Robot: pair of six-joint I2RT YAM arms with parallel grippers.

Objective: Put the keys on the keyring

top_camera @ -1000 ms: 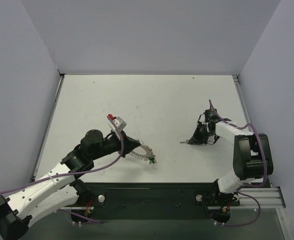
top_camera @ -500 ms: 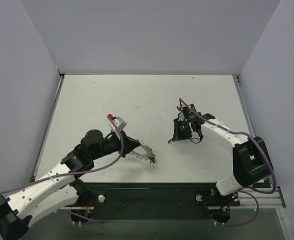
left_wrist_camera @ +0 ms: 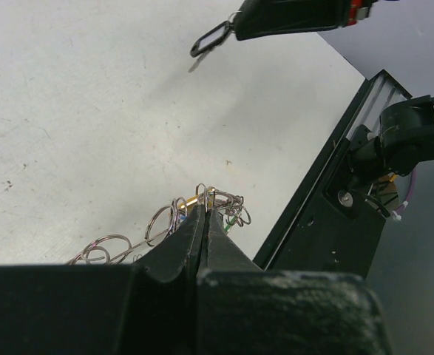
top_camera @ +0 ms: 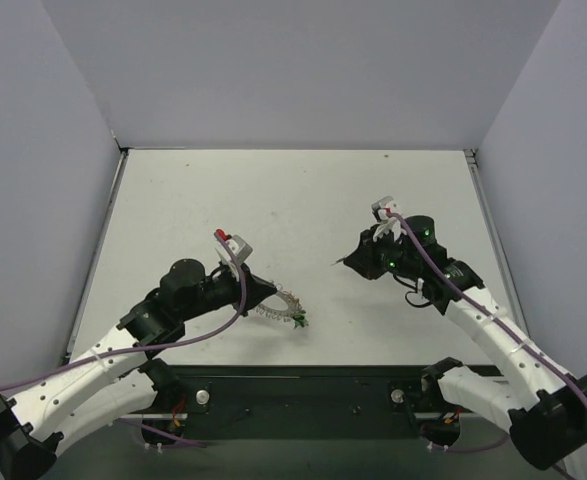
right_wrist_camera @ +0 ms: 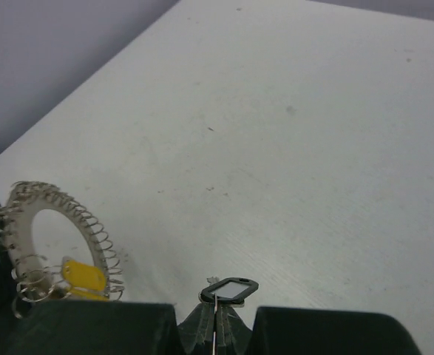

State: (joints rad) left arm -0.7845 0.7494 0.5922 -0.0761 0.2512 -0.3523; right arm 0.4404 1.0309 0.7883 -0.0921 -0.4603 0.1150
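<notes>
Our left tool (left_wrist_camera: 205, 213) is pressed together on the keyring (right_wrist_camera: 91, 225) near the front edge of the surface (top_camera: 273, 200), a yellow key (right_wrist_camera: 83, 275) against its band; our right tool (right_wrist_camera: 217, 325) pinches a black key (right_wrist_camera: 239, 280) above the surface, well apart to the right

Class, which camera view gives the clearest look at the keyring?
The right wrist view: the keyring shows as a nearly whole coiled loop carrying a yellow key. The top view shows it small in the left gripper. The left wrist view shows only tangled loops beyond the fingers.
</notes>
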